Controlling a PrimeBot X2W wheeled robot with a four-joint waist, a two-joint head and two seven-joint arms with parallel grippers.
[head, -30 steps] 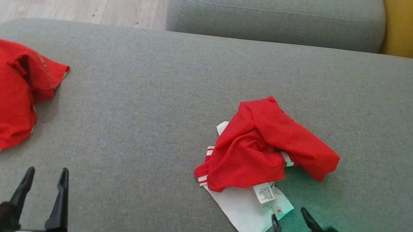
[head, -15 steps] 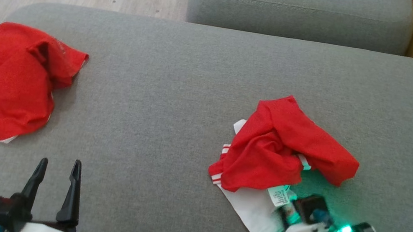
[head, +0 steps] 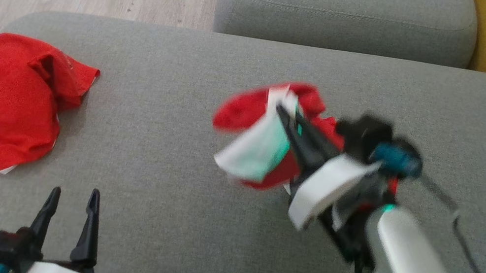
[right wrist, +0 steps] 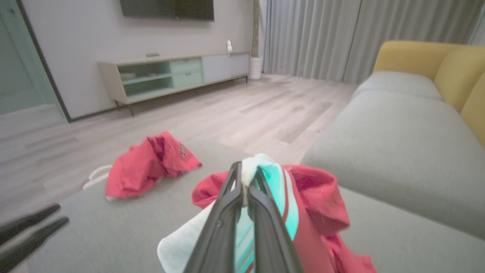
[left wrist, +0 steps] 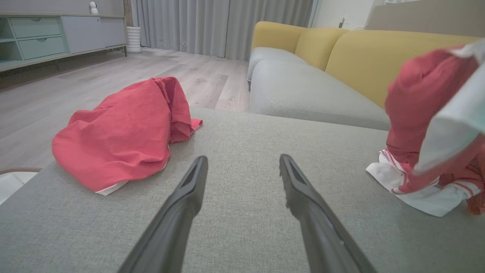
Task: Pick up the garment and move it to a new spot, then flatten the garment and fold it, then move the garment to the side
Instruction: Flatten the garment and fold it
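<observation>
forearm [head: 405, 265] angled up-left, right tool [head: 281, 109] pinching garment [head: 253, 151]; left tool [head: 75, 193] spread, low.

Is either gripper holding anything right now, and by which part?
The right gripper pinches the red-and-white garment by its white section; the left gripper is open, empty.

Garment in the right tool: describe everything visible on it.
The garment is thin, soft fabric, red with a white panel and red-and-white striped trim, crumpled and motion-blurred. The right tool is shut on a white fold, holding it bunched and raised; in the left wrist view its lower white edge rests on the grey cushion.
</observation>
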